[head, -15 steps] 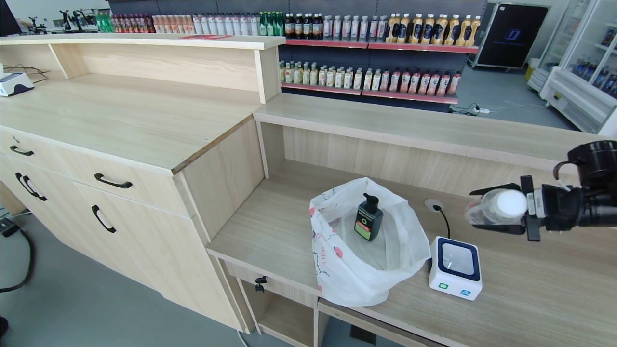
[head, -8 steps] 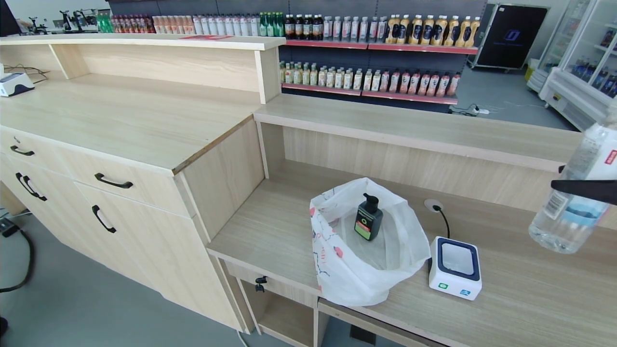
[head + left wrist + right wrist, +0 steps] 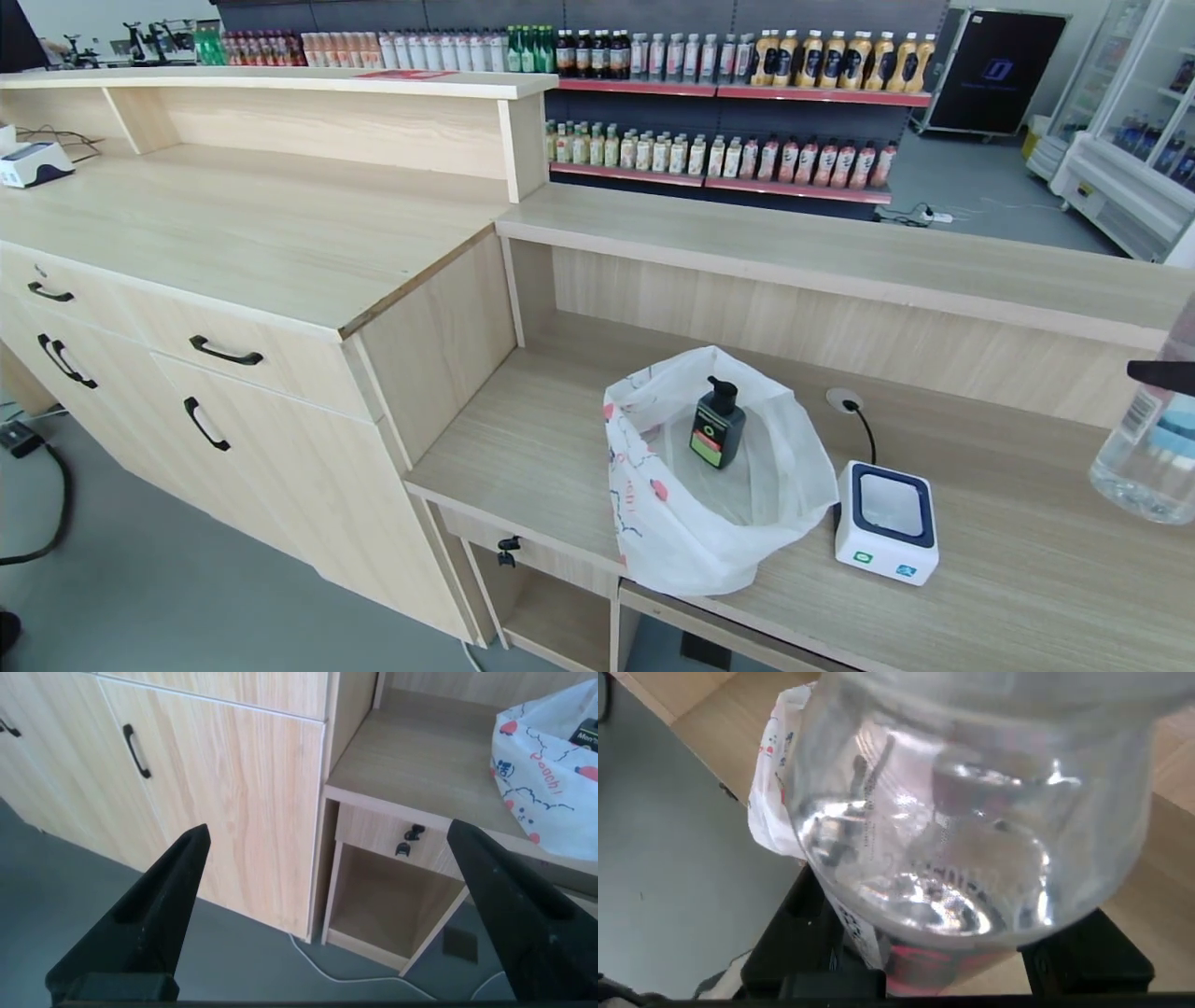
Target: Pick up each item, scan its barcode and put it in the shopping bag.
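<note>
One water bottle (image 3: 1146,457) in the air, right of the shopping bag (image 3: 653,523)

The right gripper (image 3: 957,952) grips the water bottle tight, well right of the shopping bag. The scanner (image 3: 887,523) sits just right of the bag, and a dark pump bottle (image 3: 717,425) stands inside it. The left gripper (image 3: 332,915) hangs low, apart from the bag, fingers spread wide and empty.

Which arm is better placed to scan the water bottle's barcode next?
Right. The right gripper holds the water bottle above the counter, to the right of the barcode scanner. The left gripper hangs open and empty, low in front of the cabinet, away from the scanner.
</note>
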Motion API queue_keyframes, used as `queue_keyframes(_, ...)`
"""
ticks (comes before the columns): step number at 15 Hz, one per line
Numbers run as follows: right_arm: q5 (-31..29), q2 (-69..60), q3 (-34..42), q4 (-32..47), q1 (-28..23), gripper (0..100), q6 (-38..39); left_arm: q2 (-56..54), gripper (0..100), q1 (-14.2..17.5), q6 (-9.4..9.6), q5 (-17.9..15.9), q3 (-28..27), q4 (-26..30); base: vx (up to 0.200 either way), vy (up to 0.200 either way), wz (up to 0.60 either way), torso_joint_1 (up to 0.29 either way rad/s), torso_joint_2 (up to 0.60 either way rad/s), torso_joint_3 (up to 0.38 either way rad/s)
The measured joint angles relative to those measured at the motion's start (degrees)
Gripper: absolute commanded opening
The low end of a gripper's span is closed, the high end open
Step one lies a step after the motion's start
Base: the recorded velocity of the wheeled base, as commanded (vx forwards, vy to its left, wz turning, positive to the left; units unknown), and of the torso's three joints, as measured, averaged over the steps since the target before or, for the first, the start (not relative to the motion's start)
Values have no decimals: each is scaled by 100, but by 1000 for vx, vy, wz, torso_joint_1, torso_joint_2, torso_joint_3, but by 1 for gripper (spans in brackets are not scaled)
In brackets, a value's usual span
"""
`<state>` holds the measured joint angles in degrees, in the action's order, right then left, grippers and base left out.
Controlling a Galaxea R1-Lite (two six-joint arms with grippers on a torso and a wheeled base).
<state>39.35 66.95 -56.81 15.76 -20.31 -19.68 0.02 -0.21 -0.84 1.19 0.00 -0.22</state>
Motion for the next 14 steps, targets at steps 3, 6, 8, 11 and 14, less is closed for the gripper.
queue_keyframes(3,-1163,-37,89,-920,1174,0,649,0,100,0,-2,2,0,-2,0,0,400,6,5,0)
queue_keyframes(6,-1603,341,835,-2700,2041,0,763,0,100,0,-2,2,0,-2,0,0,0,0,0,0)
queue_keyframes(8,-1655,830,1488,-4001,2206,0,714,0,100,11,-2,0,0,-5,0,0,0,0,0,0)
queue_keyframes(11,-1655,1725,2358,-5648,2272,0,685,0,100,0,-2,0,0,-2,0,0,0,0,0,0)
queue_keyframes(14,-1343,2431,2721,-6144,2274,0,679,0,100,5,-2,0,0,-2,0,0,0,0,0,0)
